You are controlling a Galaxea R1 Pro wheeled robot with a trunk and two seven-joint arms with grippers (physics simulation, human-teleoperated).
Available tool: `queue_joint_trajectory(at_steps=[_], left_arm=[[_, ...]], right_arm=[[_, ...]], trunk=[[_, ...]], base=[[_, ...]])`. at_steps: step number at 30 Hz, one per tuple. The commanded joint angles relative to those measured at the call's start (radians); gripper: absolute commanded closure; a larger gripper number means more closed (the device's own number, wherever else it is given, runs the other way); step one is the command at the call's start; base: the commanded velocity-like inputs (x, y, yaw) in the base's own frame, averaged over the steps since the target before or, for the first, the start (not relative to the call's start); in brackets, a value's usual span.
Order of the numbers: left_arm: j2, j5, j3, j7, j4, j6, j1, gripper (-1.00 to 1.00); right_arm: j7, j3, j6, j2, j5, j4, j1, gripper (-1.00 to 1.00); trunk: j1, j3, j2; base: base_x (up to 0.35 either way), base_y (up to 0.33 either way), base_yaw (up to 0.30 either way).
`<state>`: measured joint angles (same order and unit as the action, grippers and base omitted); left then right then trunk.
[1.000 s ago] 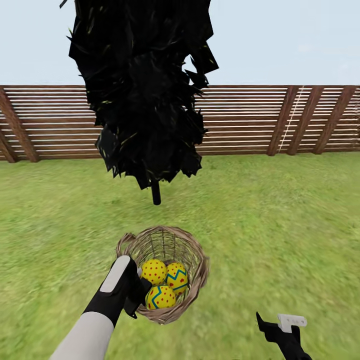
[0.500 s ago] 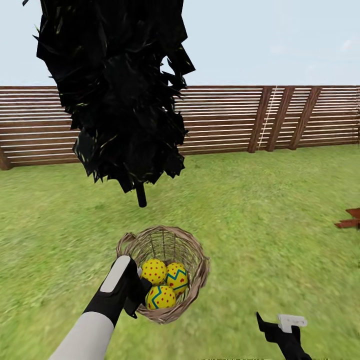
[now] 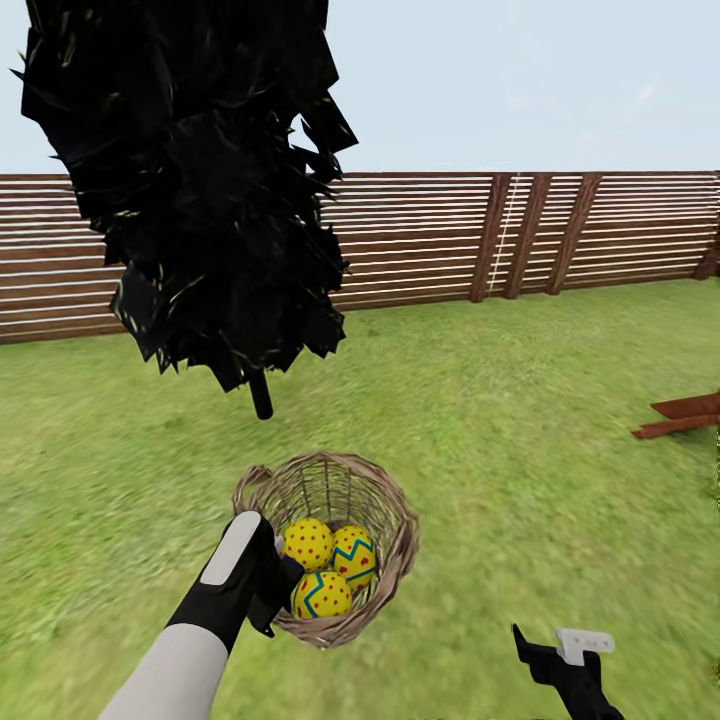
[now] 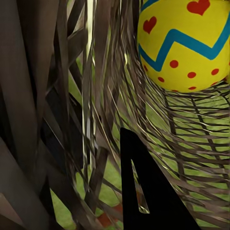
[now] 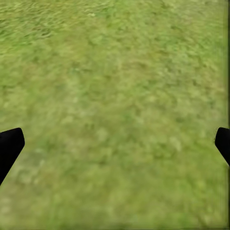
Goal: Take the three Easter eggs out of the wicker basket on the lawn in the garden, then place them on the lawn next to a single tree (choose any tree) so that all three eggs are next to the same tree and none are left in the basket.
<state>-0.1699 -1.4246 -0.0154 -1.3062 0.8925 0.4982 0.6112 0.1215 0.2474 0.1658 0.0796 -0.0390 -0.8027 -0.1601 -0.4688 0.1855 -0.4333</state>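
Green lawn (image 3: 520, 420) ran to a slatted wooden fence (image 3: 430, 235), a black tree (image 3: 185, 180) standing ahead. Three Easter eggs (image 3: 328, 570) lay in the wicker basket (image 3: 395, 520), whose near rim the left gripper (image 3: 268, 590) had clamped. Its jaws wide apart, the right gripper (image 5: 115, 143) hung over bare grass

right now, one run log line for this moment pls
left end effector: gripping wicker basket rim | eggs: three inside | right end effector: open above lawn
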Motion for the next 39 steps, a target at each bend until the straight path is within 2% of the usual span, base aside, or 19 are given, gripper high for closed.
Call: queue_joint_trajectory(at_steps=[1, 5, 21, 22, 23, 24, 25, 30, 33, 39], left_arm=[[0.000, -0.004, -0.002, -0.005, 0.001, 0.008, 0.001, 1.00], [0.002, -0.004, -0.003, -0.005, 0.000, 0.008, 0.001, 1.00], [0.010, -0.007, -0.005, -0.001, -0.003, 0.005, 0.001, 1.00], [0.010, -0.007, -0.005, 0.013, -0.014, 0.006, 0.001, 1.00], [0.011, -0.007, -0.008, 0.059, -0.044, 0.007, 0.001, 1.00], [0.012, -0.008, -0.012, 0.135, -0.067, 0.008, 0.001, 1.00], [0.012, -0.008, -0.012, 0.155, -0.072, 0.008, 0.001, 1.00], [0.021, -0.006, -0.014, 0.171, -0.100, 0.007, 0.001, 1.00], [0.022, -0.004, -0.014, 0.234, -0.131, 0.008, 0.001, 1.00], [0.023, -0.002, -0.014, 0.242, -0.139, 0.008, 0.001, 1.00]], right_arm=[[0.007, 0.004, 0.003, -0.001, -0.004, 0.000, -0.001, -1.00], [0.007, 0.004, 0.003, -0.001, -0.004, 0.000, -0.001, -1.00], [0.011, 0.004, 0.004, -0.003, -0.010, 0.002, -0.001, -1.00], [0.011, 0.004, 0.004, -0.004, -0.009, 0.001, -0.001, -1.00], [0.011, 0.004, 0.003, -0.005, -0.009, 0.001, -0.001, -1.00], [0.011, 0.004, 0.003, -0.005, -0.009, 0.001, -0.001, -1.00], [0.010, 0.004, 0.004, -0.005, -0.009, 0.000, -0.001, -1.00], [0.010, 0.004, 0.004, -0.006, -0.009, 0.000, -0.001, -1.00], [0.010, 0.004, 0.004, -0.006, -0.009, -0.001, -0.001, -1.00], [0.010, 0.004, 0.004, -0.006, -0.009, -0.001, -0.001, -1.00]], trunk=[[0.003, -0.001, 0.005], [0.019, -0.014, 0.033], [0.019, -0.027, 0.033], [0.019, -0.027, 0.033], [0.019, -0.027, 0.033], [0.019, -0.027, 0.033], [0.019, -0.027, 0.033], [0.019, -0.027, 0.033], [0.019, -0.027, 0.033], [0.019, -0.027, 0.033]], base=[[0.000, 0.000, -0.162], [0.000, 0.000, -0.122], [0.000, 0.000, -0.002], [0.000, 0.000, 0.000], [0.000, 0.000, 0.000], [0.000, 0.000, 0.000], [0.000, 0.000, 0.000], [0.004, 0.000, 0.000], [0.207, 0.000, 0.000], [0.264, 0.000, -0.026]])
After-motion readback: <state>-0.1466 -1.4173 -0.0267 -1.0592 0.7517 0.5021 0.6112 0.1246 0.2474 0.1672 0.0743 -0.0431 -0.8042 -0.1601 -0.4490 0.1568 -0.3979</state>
